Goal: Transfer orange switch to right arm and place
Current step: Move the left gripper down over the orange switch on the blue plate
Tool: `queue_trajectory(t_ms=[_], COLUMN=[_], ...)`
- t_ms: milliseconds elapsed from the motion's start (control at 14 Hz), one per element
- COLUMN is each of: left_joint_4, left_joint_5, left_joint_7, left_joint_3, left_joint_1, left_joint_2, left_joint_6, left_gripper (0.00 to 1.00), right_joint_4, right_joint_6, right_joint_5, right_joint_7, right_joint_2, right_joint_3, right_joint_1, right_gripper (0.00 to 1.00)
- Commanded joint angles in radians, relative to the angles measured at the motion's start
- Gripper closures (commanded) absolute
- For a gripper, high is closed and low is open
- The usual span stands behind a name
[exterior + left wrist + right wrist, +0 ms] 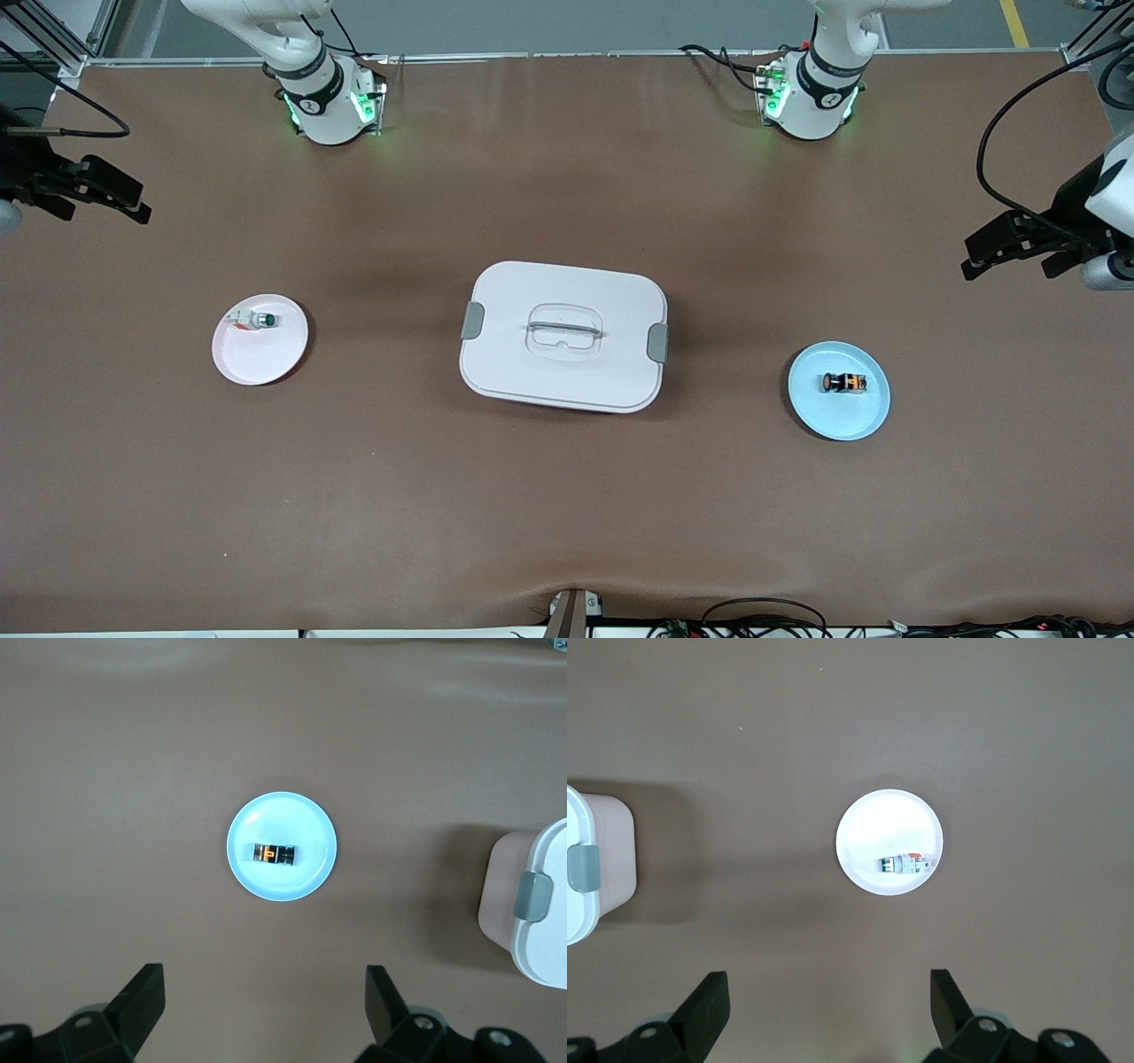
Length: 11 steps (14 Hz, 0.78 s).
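Front view: left fingers (1010, 246) fully in view

Black-and-orange switch (843, 382), light-blue plate (864, 421), brown table (567, 496)

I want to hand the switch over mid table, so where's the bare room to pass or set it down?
Bare brown table runs wide between the lidded white box and the front camera's edge. Smaller bare gaps lie between the box and the blue plate holding the orange switch, and between the box and the pink plate. The box fills the centre.
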State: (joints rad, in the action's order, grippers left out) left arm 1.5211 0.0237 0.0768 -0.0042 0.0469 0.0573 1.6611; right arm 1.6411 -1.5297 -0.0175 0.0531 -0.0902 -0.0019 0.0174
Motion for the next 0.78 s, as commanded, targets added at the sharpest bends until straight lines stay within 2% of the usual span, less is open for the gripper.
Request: queue_trajectory(t_ms=[0, 428, 713], left_joint_4=[-0.004, 0.002, 0.031], left_joint_5=[-0.010, -0.005, -0.010], left_joint_7=[0.003, 0.005, -0.005], left_joint_3=[0.000, 0.000, 0.000], left_joint_1=[0.002, -0.005, -0.010], left_joint_2=[-0.001, 0.015, 0.035], left_joint_6=[-0.017, -0.021, -0.099], left_gripper=[0.00, 0.00, 0.00], right_joint_4=[0.020, 0.020, 0.023], right_joint_6=[-0.004, -0.004, -0.004], right_joint_5=[0.007, 0.007, 0.007], right_joint_7=[-0.009, -0.007, -0.009], right_joint_2=[-0.022, -0.022, -0.022], right_joint_3=[-0.003, -0.003, -0.003], right_joint_1=[0.000, 0.000, 0.003], right_gripper=[0.00, 0.00, 0.00])
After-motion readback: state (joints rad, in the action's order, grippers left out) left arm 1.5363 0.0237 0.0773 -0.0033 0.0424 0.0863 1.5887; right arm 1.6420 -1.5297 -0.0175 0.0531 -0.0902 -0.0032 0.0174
